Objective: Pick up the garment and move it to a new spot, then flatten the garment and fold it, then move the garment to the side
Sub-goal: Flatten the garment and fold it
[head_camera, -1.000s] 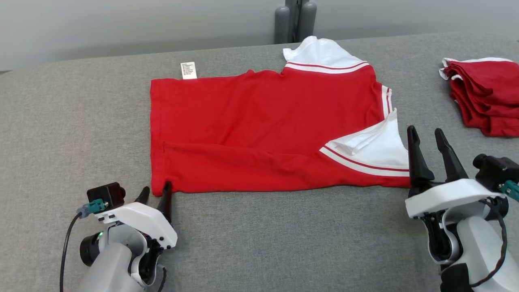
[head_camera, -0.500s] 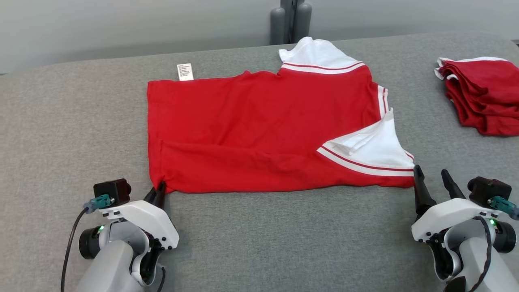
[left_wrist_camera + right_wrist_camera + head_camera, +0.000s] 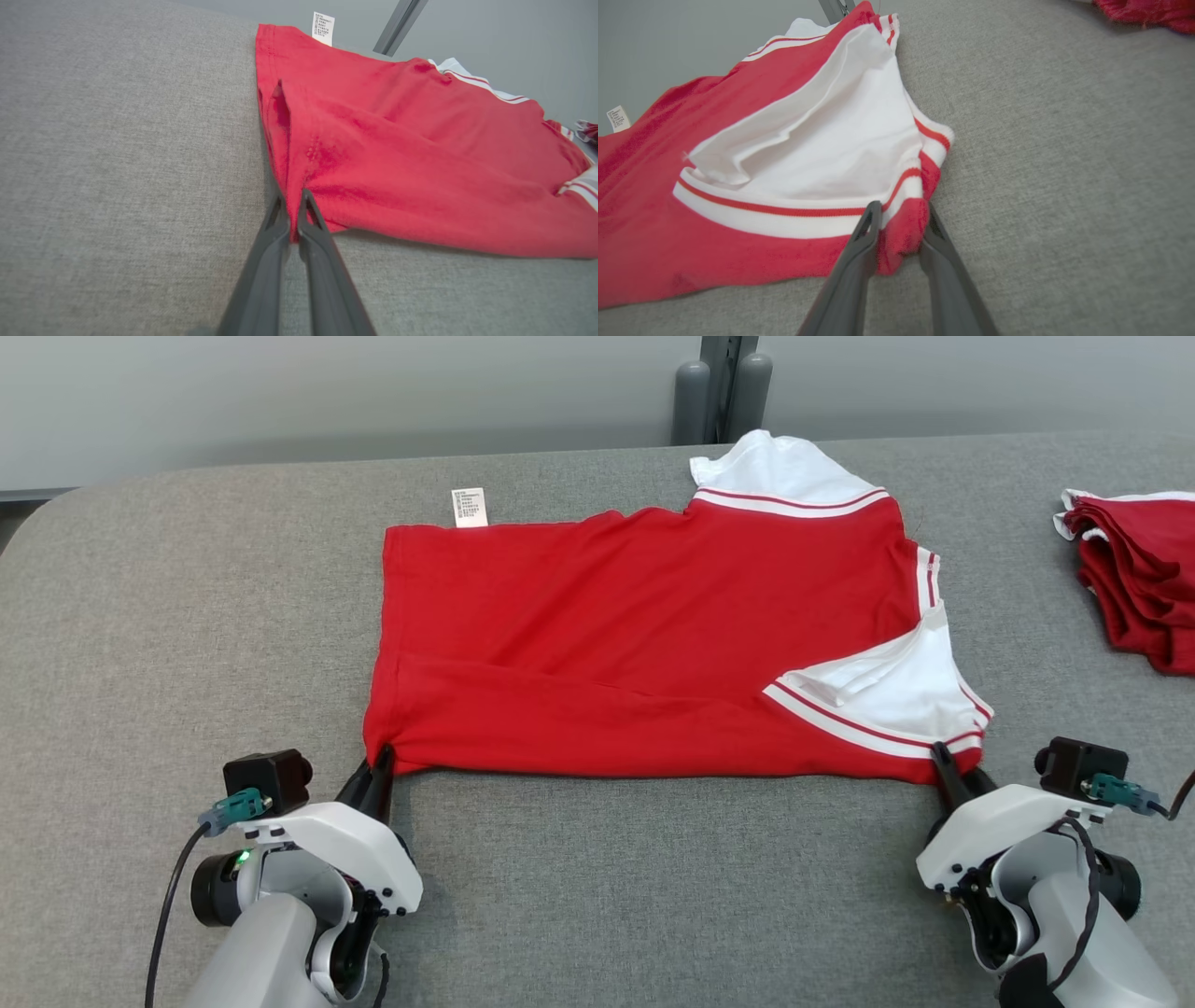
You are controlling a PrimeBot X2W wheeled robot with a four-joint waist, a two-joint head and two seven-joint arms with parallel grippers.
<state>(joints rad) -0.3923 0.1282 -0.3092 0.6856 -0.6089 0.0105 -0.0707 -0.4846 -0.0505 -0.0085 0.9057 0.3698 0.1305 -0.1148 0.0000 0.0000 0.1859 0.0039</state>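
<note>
Your right gripper (image 3: 902, 210) has dropped to the near right corner of the one spread garment (image 3: 635, 616), its jaws narrowed onto bunched red cloth. Your left gripper (image 3: 292, 198) pinches the near left corner tight. The garment lies flat mid-way across the surface (image 3: 653, 896), with one folded red pile (image 3: 1144, 588) at far right.

Left end effector (image 3: 378, 773), right end effector (image 3: 945, 767): two long dark fingers each, white shell (image 3: 345, 845) with small dark screws. Black camera block (image 3: 268, 780), teal connector (image 3: 233, 803), black cable (image 3: 163, 915), green light (image 3: 241, 857) at lower left of frame. Pale grey forearms (image 3: 252, 952).
</note>
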